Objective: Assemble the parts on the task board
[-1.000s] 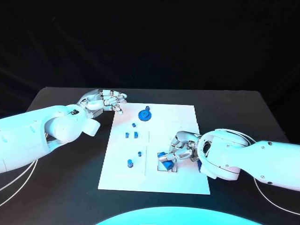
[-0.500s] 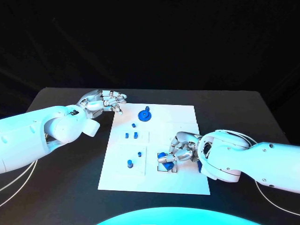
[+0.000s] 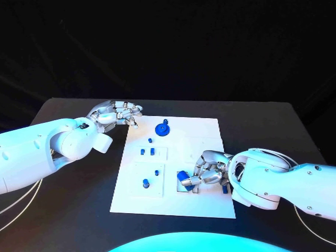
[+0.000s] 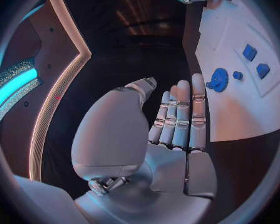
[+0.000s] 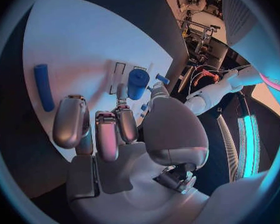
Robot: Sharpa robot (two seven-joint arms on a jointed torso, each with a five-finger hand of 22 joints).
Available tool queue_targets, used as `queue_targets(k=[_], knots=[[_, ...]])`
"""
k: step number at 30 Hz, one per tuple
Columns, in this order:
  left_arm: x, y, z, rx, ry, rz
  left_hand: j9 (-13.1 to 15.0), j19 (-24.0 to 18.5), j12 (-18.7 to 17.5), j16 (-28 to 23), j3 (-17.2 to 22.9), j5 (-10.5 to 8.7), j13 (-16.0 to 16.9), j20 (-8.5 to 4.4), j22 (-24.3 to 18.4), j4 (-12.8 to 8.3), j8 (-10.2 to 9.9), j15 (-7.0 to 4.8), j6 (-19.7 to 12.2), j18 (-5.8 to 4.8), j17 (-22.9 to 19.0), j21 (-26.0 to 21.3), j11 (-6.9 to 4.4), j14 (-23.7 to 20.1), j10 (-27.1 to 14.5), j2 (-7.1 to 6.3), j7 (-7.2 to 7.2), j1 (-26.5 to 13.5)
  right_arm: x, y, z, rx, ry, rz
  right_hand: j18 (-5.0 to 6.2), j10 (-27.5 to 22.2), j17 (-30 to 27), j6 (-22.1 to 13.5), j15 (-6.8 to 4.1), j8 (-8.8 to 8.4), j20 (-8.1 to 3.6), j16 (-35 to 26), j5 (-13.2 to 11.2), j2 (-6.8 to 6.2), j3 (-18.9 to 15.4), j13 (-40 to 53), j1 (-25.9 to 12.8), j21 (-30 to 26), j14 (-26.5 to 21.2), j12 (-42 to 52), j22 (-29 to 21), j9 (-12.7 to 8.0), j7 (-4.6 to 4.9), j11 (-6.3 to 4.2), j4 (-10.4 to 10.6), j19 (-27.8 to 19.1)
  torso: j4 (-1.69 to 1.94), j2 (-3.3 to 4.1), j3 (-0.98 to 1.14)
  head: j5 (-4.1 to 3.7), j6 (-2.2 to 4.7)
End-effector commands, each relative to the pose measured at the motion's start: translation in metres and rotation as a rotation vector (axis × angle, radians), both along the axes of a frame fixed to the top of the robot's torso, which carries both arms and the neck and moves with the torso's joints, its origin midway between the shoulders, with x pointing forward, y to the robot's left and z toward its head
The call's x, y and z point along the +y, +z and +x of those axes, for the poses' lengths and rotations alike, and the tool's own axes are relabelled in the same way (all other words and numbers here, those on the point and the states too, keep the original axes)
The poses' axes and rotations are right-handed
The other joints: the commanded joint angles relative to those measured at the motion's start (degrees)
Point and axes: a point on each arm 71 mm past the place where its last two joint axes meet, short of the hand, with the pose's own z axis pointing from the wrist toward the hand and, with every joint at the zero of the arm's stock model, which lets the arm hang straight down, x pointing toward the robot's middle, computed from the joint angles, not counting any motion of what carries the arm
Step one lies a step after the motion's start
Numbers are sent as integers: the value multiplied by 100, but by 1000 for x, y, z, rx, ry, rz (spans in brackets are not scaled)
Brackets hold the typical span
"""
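right hand grip: my right hand (image 3: 207, 170) covers the blue parts under it, can't tell if I'm actually holding 1
small parts (image 3: 147, 151): tiny in the head view but I can make out shapes
task board (image 4: 239, 109): cut off at the left wrist circle's rim

Two bulky arms with glossy white shells — the left arm (image 3: 39, 152) fills the lower left of the frame, the right arm (image 3: 289, 184) the lower right. Rounded housings bulge at the wrists. Thin white cables (image 3: 17, 207) loop beneath the left arm. Each ends in a silver, segmented hand — the left hand (image 3: 119, 113) and the right hand (image 3: 206, 170) — with smooth metallic pads (image 5: 68, 127) on the fingers.
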Motion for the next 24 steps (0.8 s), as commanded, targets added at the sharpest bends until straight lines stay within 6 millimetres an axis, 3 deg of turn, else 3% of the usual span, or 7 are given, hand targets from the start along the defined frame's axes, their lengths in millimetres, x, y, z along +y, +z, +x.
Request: queue_targets(k=[1,14,24], knots=[[-4,1,-1,-3,-24,-16,-6,37,15,8,-1,6,-6,-1,-10,33,20,34,-44,80,-6,-24,-2,-21,-28,-12,160,39,2,-3,-5,42,18,4,-41,56,934,7,-38,43,-30,8,10,140,61,231,17,55,495,54,974,-3,-28,-19,-8,41,-1,-1,0,-18,10],[-6,1,-1,2,-32,-24,-7,40,17,9,-1,6,-6,-1,-12,34,22,33,-45,80,-7,-26,-2,-21,-29,-12,160,44,12,-7,-13,93,29,40,-47,96,973,28,-50,53,-41,22,-10,321,84,286,127,91,503,91,985,-15,-42,-31,-29,55,7,1,-6,-47,-7],[-4,1,-1,3,-27,-22,-9,45,19,10,-8,6,-8,-2,-16,36,26,34,-48,80,-8,-32,-2,-21,-32,-22,160,51,13,-8,-14,104,34,43,-52,108,996,27,-55,46,-50,29,-18,464,32,317,639,116,506,89,991,-48,-46,-37,-59,61,12,0,-6,-66,-14]])
